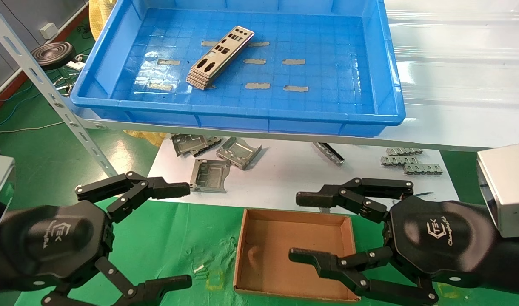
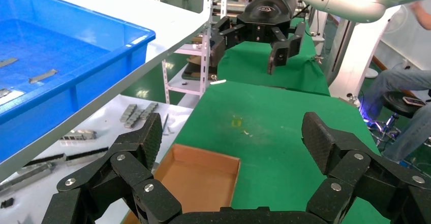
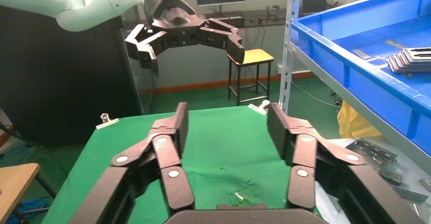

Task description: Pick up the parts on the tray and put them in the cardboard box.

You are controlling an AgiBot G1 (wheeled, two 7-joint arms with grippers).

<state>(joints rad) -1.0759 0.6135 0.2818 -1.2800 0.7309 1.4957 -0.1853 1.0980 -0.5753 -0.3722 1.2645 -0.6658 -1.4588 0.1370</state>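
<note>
Nothing picked yet: parts (image 1: 219, 58) stacked near tray (image 1: 387, 76) left-centre, box (image 1: 293, 255) empty. Left tool (image 1: 189, 233) and right tool (image 1: 293, 225) both open, empty, low. Next: one tool must reach up to stack.

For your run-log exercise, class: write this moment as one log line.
left gripper: open, empty, over green mat | right gripper: open, empty, above cardboard box | parts: stacked in tray | box: empty

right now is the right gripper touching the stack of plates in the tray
Apart. The head view shows the right gripper open, low over the cardboard box, while the plates lie far off in the blue tray on the shelf.
</note>
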